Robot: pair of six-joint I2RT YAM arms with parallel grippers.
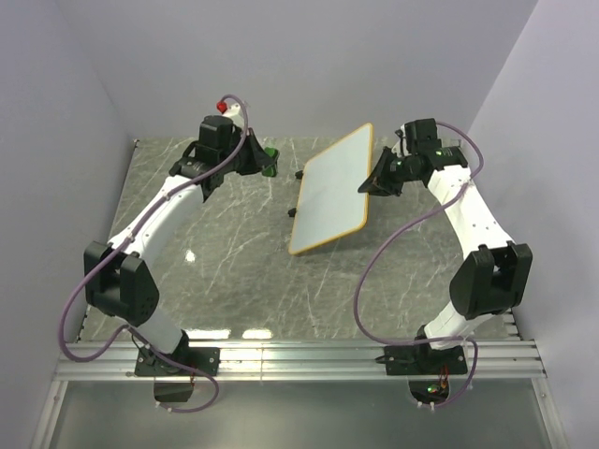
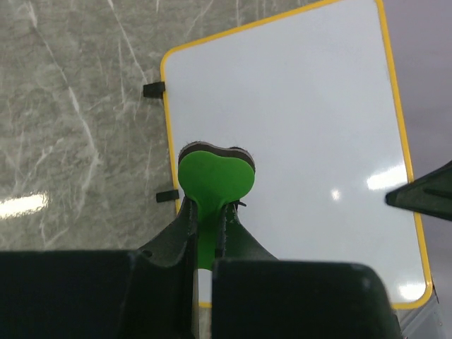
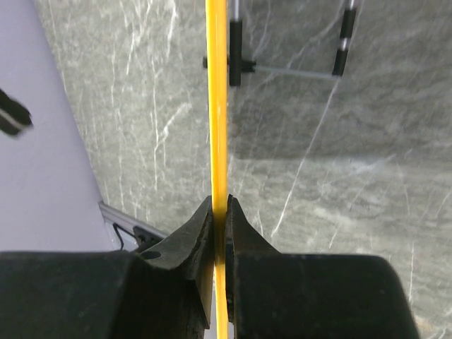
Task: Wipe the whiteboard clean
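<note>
Your right gripper (image 3: 219, 209) has its jaws pressed onto the thin orange rim of the whiteboard (image 1: 332, 187), pinching its right edge. The board therefore sits tilted over the far middle of the table (image 1: 225, 271), face turned up and toward the left arm. That hold looks meant to brace the board so a wipe cannot push it away. I cannot tell whether its low near corner touches the table. Your left gripper (image 2: 207, 212) is clamped on the stem of the green eraser (image 2: 215, 176), with the lobed pad pointing out ahead of the fingers, so the pad would meet the board before the fingers do. In the top view the eraser sits just left of the board's far left edge, apart from it. From the left wrist the white face shows only glare and no scribbles, so any marks left are too faint to see.
</note>
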